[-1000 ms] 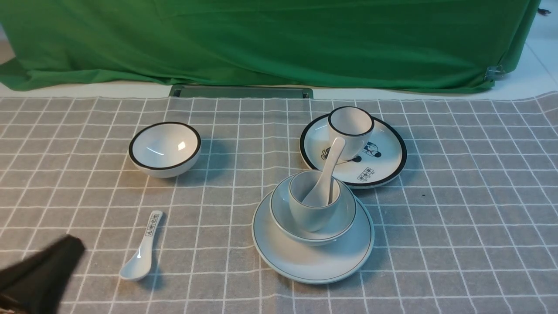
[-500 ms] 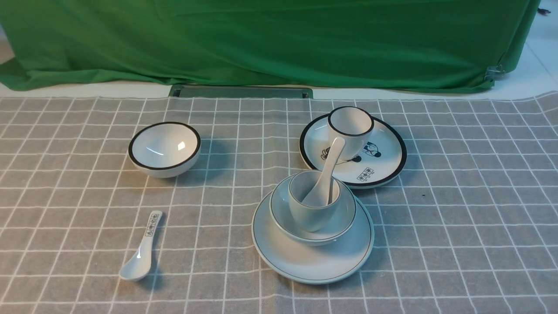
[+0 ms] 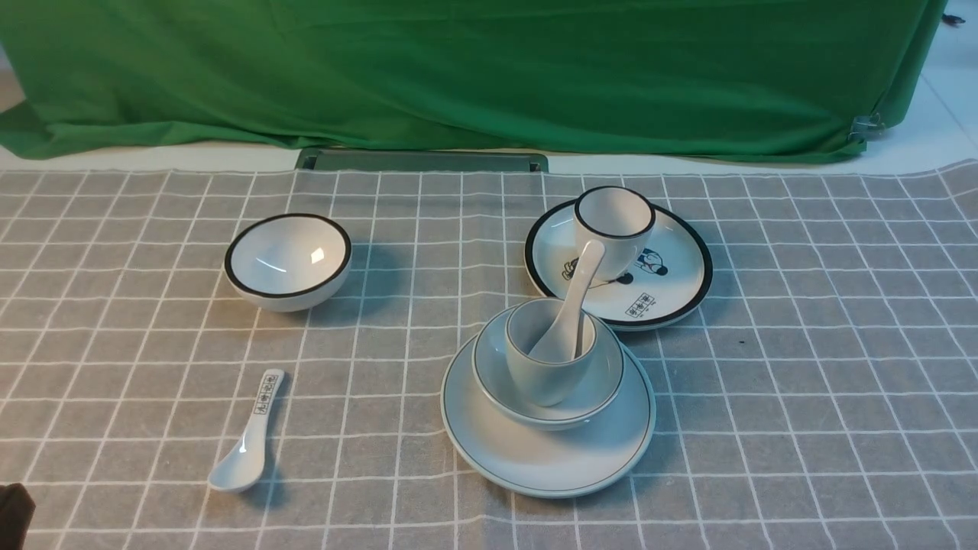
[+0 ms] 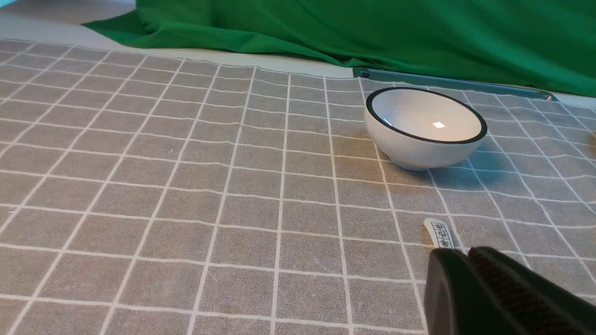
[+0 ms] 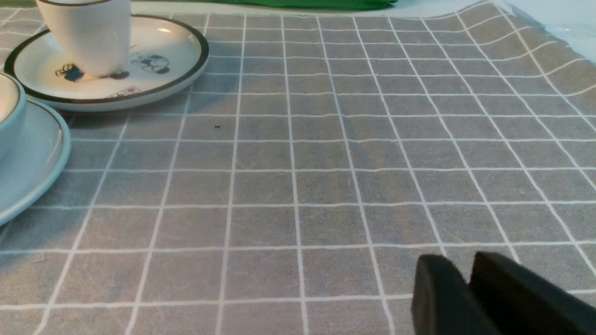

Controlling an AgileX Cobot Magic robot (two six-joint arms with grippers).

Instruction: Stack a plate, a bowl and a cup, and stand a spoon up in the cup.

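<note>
The cup (image 3: pixel 548 359) is nested in the bowl (image 3: pixel 552 382) on the plate (image 3: pixel 547 451), so the spoon (image 3: pixel 569 309) is propped up (the left pincers are pressed together, the right ones part open, both holding nothing).

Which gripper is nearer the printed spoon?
Left. The left gripper sits just short of the printed spoon handle, near the black-rimmed bowl. The right gripper is over bare cloth beyond the plate.

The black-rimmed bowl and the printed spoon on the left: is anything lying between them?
No. In the front view, only bare checked cloth separates the black-rimmed bowl from the printed spoon.
</note>
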